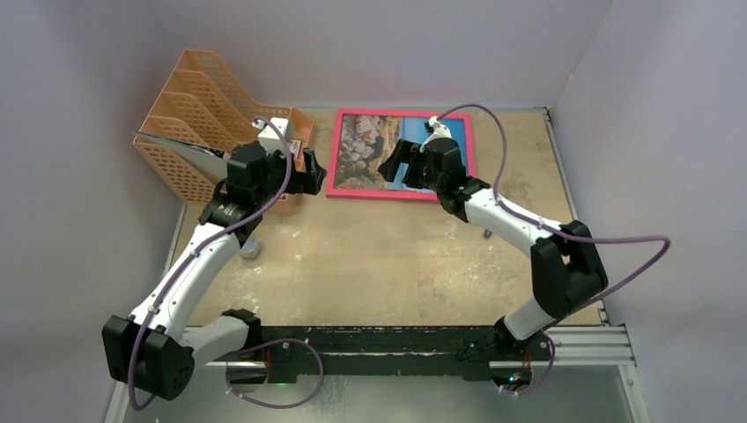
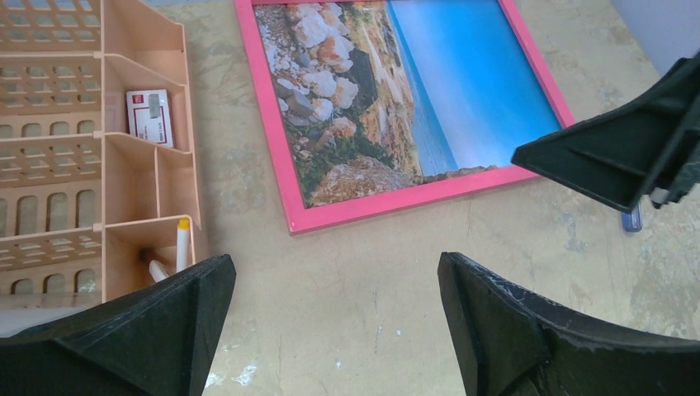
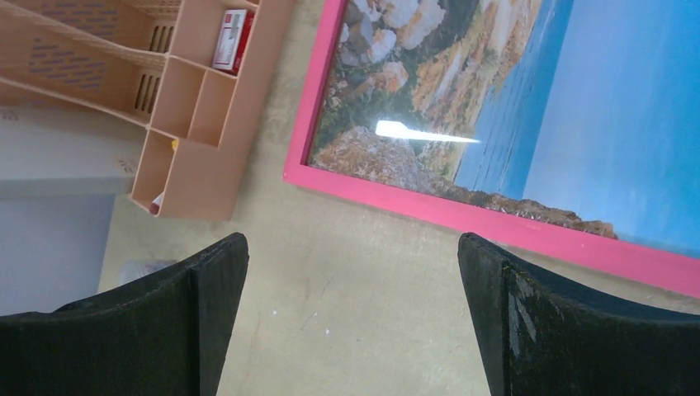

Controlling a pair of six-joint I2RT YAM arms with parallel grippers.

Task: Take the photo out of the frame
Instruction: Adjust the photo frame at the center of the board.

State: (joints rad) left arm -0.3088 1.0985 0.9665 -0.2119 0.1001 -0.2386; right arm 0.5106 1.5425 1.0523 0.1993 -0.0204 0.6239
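The pink-red frame (image 1: 370, 193) lies flat and face up at the back middle of the table, with the photo (image 1: 363, 145) of blue sea and pale rocks showing inside it. My left gripper (image 1: 310, 174) hovers open and empty just left of the frame's near-left corner. My right gripper (image 1: 398, 163) hovers open and empty over the frame's near edge. In the left wrist view the frame (image 2: 264, 107) and the photo (image 2: 396, 91) lie ahead of my open left gripper (image 2: 337, 280). In the right wrist view the frame (image 3: 462, 216) and the photo (image 3: 528, 99) lie just beyond my open right gripper (image 3: 353, 264).
An orange mesh file rack (image 1: 203, 115) stands at the back left, close to the frame's left side; it holds a red-white box (image 2: 149, 117) and a marker (image 2: 182, 243). A small grey object (image 1: 251, 249) lies under the left arm. Walls close in on the back and the right.
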